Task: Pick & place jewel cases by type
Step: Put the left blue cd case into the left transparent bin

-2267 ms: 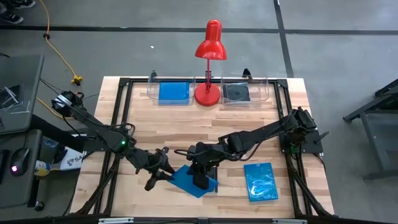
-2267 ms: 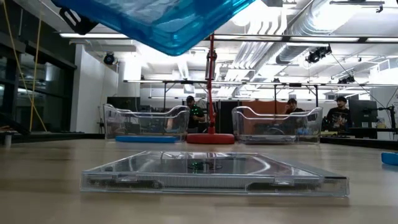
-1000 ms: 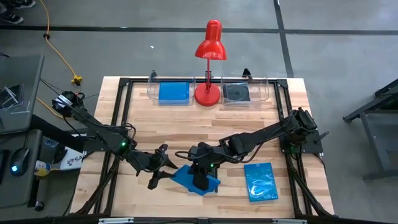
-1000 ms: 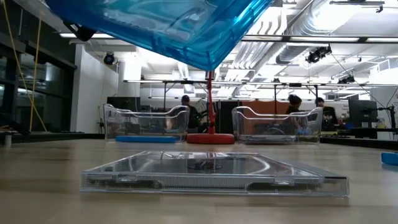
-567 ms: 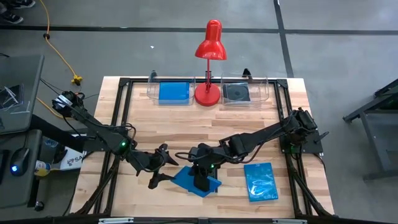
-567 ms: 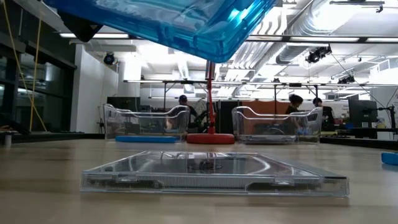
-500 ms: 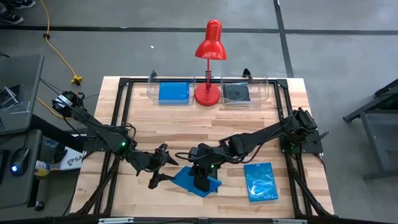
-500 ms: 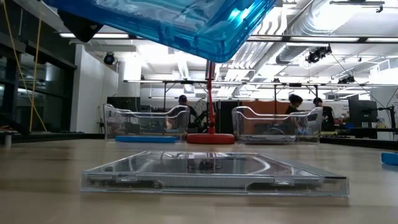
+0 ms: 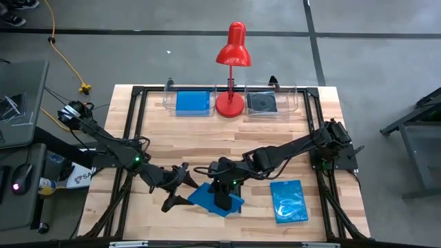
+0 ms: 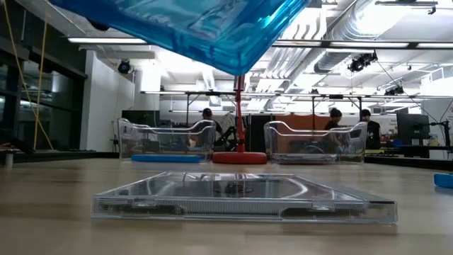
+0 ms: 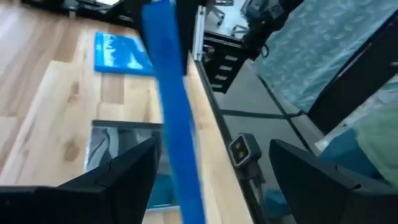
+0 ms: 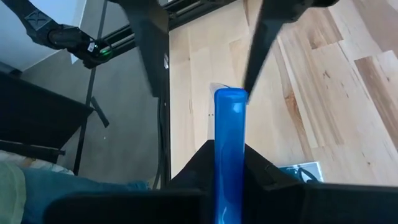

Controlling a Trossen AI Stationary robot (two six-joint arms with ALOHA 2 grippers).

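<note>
We see the right gripper (image 9: 222,200) over the front middle of the table (image 9: 227,138), its fingers clamped narrow on a plain blue jewel case (image 9: 215,199) that it holds lifted off the wood and tilted. In the right wrist view that case (image 12: 229,149) stands edge-on between the two dark fingers (image 12: 264,177), pinched from both sides. The left gripper (image 9: 178,187) sits just to the left of the held case with its claw spread wide, one finger on each side of the case's near edge; in the left wrist view the blue case (image 11: 173,118) runs up between the parted fingers (image 11: 118,174) and we cannot tell whether either one touches it. In the low view the tilted blue case (image 10: 191,25) hangs above a clear jewel case (image 10: 241,195) lying flat on the table. A glossy patterned blue jewel case (image 9: 288,201) lies flat to the right of the right gripper, near the front edge. At the back of the table stand two clear trays: the left tray (image 9: 168,102) holds a blue jewel case (image 9: 192,102), the right tray (image 9: 295,100) a dark one (image 9: 262,102), and a red desk lamp (image 9: 233,69) stands between them. In the low view several people (image 10: 335,119) show in the room beyond the table.
</note>
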